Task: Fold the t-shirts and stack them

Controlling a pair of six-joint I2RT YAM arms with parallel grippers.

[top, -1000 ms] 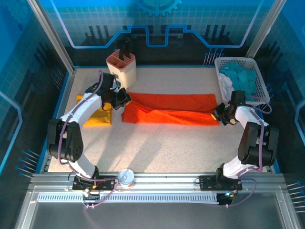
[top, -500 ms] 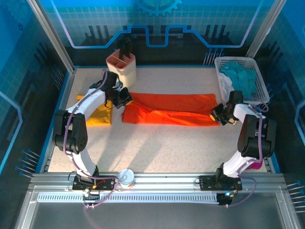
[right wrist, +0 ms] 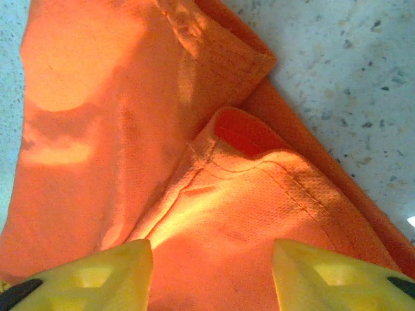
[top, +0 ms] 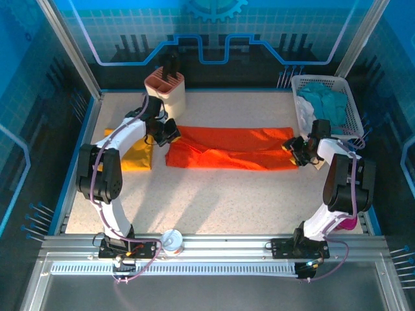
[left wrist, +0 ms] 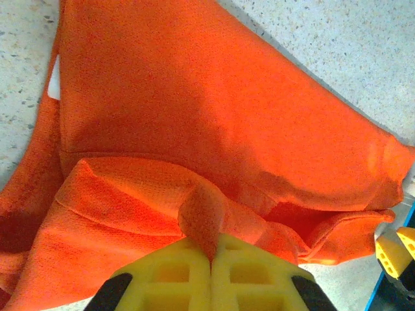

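Folding the orange shirt [top: 227,148]: left tool [left wrist: 211,256] clamped on a pinch of it, right tool [right wrist: 211,259] spread over the other end. Right backs off next, I reckon.

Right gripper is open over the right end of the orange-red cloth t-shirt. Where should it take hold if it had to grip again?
Probably the stitched hem lip at the right end of the bright orange-red cloth t-shirt. Bring the right gripper down from above, from that end: the lip arches up off the layer beneath, leaving a pocket one finger could slip under.
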